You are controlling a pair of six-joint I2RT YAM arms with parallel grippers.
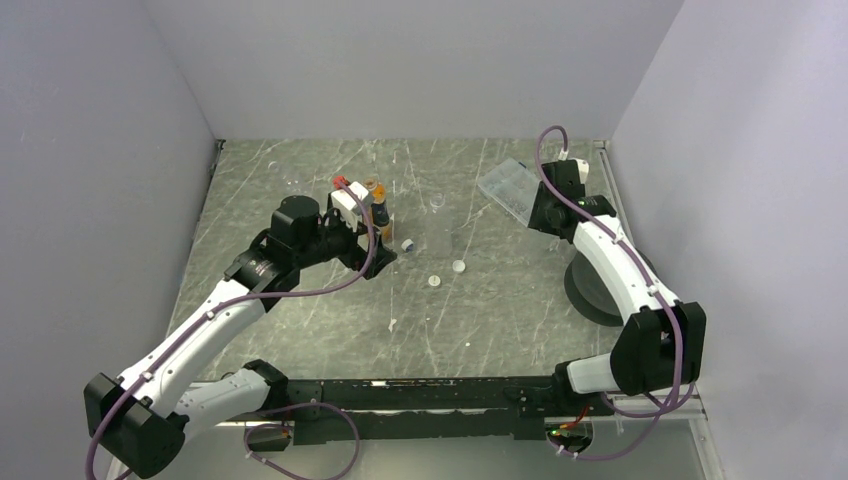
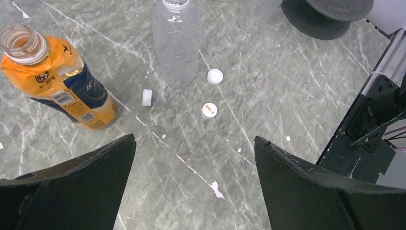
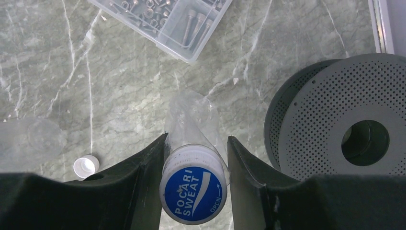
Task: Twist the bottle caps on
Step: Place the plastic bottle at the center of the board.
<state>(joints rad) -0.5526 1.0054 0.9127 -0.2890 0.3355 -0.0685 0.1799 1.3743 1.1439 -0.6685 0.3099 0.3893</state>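
Note:
My right gripper [image 3: 197,140] is partly open around a clear bottle [image 3: 192,115], seen from its top end, which wears a blue-topped white cap [image 3: 193,189]. A loose white cap [image 3: 86,166] lies left of it. In the top view that gripper [image 1: 541,217] hangs at the far right. The uncapped orange bottle [image 2: 57,81] stands left of my left gripper [image 2: 194,143], which is open above bare table. Ahead of it stand a clear uncapped bottle [image 2: 176,43] and three white caps [image 2: 147,97] [image 2: 215,76] [image 2: 209,110]. The top view shows the orange bottle [image 1: 378,207] beside the left gripper [image 1: 375,242].
A flat clear box of screws [image 3: 163,21] lies just beyond the right gripper. A large perforated dark disc [image 3: 335,110] sits to its right, near the table's right edge [image 1: 620,215]. Grey walls close in the table on three sides.

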